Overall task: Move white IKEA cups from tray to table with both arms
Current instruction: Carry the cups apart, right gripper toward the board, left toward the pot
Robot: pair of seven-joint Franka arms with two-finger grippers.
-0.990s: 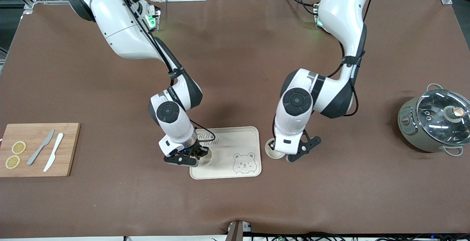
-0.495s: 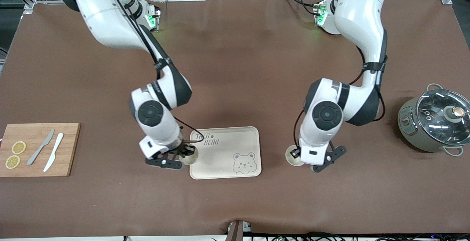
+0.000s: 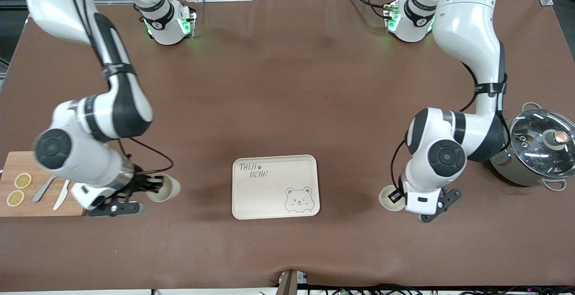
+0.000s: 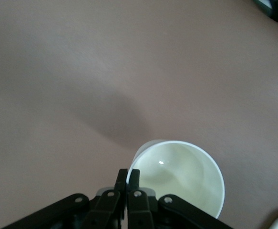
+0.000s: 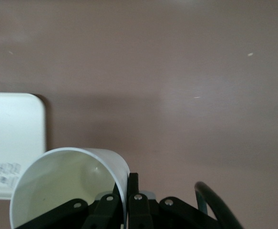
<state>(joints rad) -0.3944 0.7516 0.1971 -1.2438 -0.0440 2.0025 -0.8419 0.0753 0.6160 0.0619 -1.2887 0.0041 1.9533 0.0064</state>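
Two white IKEA cups are each held by a gripper. My right gripper (image 3: 154, 185) is shut on the rim of one cup (image 3: 164, 188), which is tilted over the brown table between the cutting board and the bear tray. In the right wrist view the gripper (image 5: 128, 183) pinches the cup's wall (image 5: 67, 186). My left gripper (image 3: 396, 196) is shut on the rim of the other cup (image 3: 387, 197), which is upright over the table between the tray and the pot. In the left wrist view the gripper (image 4: 128, 177) pinches that cup's rim (image 4: 181, 176).
The cream bear tray (image 3: 275, 186) lies mid-table with nothing on it; its corner shows in the right wrist view (image 5: 10, 143). A wooden cutting board (image 3: 45, 169) with lemon slices and two knives lies at the right arm's end. A grey pot with a glass lid (image 3: 532, 149) stands at the left arm's end.
Both arms have swung away from the tray with their cups. The right gripper has carried its cup off the tray toward the cutting board. The left has carried its cup toward the pot.
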